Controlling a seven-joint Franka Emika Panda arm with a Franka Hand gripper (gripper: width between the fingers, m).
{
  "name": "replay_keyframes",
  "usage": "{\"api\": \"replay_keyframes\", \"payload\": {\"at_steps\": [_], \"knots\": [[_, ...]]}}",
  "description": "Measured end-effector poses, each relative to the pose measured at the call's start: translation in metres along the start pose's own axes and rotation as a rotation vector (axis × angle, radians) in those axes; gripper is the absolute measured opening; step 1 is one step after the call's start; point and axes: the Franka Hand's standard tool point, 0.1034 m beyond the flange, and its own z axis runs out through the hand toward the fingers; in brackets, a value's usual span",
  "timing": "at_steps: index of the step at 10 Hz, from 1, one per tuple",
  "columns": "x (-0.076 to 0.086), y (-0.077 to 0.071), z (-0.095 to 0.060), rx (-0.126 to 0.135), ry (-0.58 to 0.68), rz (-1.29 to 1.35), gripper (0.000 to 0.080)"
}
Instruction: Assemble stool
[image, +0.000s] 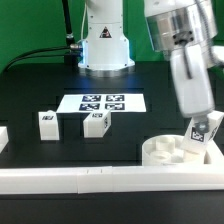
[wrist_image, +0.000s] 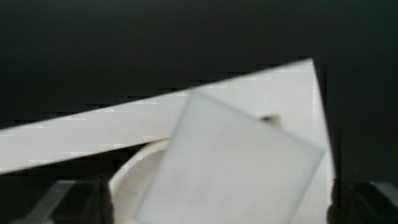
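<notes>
The round white seat (image: 178, 152) lies at the exterior view's right, against the front rail. My gripper (image: 203, 137) is letting go of a white leg block (image: 206, 129) with a black-and-white tag, tilted over the seat's right rim. In the wrist view this leg block (wrist_image: 231, 160) fills the space between my fingers (wrist_image: 54, 200), with the seat's curved rim (wrist_image: 134, 175) just behind it. Two more leg blocks stand on the black table: one at the left (image: 47, 122), one near the middle (image: 95, 123).
The marker board (image: 103, 102) lies flat behind the middle leg block. A long white rail (image: 90, 178) runs along the front edge and shows as a white band in the wrist view (wrist_image: 107, 125). The arm's base (image: 103, 45) stands at the back.
</notes>
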Motion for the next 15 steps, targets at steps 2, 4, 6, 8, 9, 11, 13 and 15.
{"api": "replay_keyframes", "payload": {"at_steps": [2,4,6,8,9,11,13,15], "knots": [[-0.0119,0.0020,-0.0104,-0.023,-0.023,-0.266,0.0648],[-0.0128,0.0020,-0.0113,-0.027,-0.027,-0.426,0.0649],[-0.0122,0.0020,-0.0111,-0.026,-0.028,-0.542,0.0649],[-0.0111,0.0027,-0.0123,-0.044,-0.026,-0.846,0.0649],[-0.0121,0.0009,-0.0136,-0.045,-0.025,-0.993,0.0649],[-0.0136,-0.0006,-0.0139,-0.065,-0.026,-1.285,0.0649],[-0.0130,0.0012,-0.0112,-0.052,-0.002,-1.390,0.0649],[-0.0111,0.0015,-0.0107,-0.068,0.004,-1.512,0.0649]]}}
